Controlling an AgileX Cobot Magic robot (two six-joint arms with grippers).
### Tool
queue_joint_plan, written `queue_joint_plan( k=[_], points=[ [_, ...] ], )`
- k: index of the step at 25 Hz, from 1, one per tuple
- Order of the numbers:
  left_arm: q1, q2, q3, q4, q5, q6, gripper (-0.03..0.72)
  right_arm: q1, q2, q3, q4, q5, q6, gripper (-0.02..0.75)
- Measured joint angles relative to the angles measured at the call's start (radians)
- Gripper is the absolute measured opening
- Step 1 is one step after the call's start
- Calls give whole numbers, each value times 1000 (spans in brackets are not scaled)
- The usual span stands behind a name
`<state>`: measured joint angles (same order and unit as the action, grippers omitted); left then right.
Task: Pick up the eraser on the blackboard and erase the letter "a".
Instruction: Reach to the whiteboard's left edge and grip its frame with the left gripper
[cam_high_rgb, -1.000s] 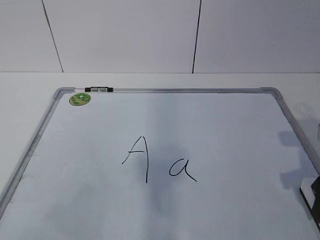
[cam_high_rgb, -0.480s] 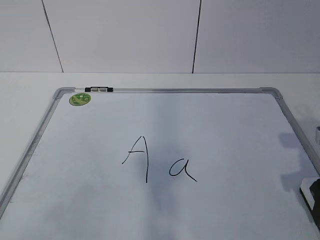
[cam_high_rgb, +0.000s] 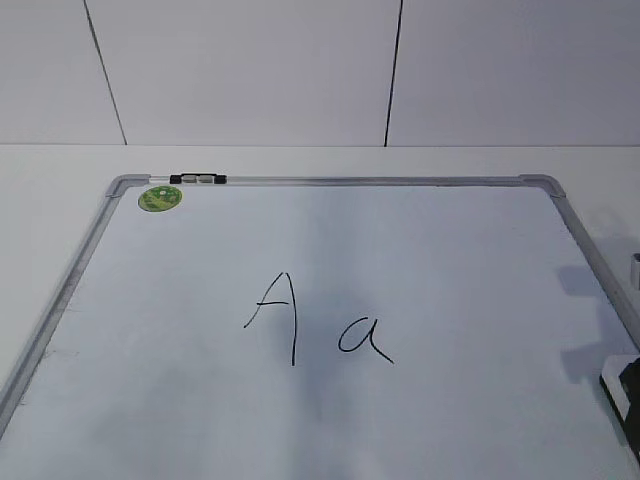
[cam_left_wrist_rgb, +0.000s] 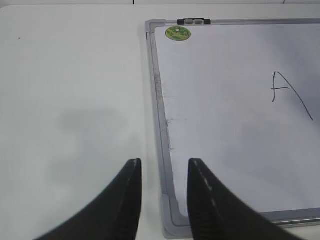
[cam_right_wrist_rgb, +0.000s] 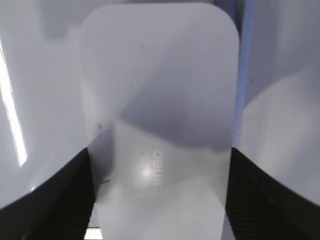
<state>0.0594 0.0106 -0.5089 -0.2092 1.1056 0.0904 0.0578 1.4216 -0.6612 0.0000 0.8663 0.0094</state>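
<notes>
Grasp step: my right fingers straddle the flat white rounded plastic eraser at the grey-framed whiteboard's right edge; closed on it. Left fingers parted, empty. Next: lift, sweep the cursive "a".

The exterior view looks down at a slant on the large white grey-framed board; the left wrist view shares its round green sticker; the right wrist view is very close above the flat white plastic eraser.

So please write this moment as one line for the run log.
stage: grasping eraser | right pincer: fingers astride eraser, closed on it | left pincer: open, idle at blackboard corner | letter "a": intact
</notes>
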Motion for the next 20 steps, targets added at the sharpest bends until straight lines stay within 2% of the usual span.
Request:
queue_joint_plan(
  k=[20],
  points=[
    [0,0,0,-2,0,0,235,1,0,0,0,0,0,541]
  ],
)
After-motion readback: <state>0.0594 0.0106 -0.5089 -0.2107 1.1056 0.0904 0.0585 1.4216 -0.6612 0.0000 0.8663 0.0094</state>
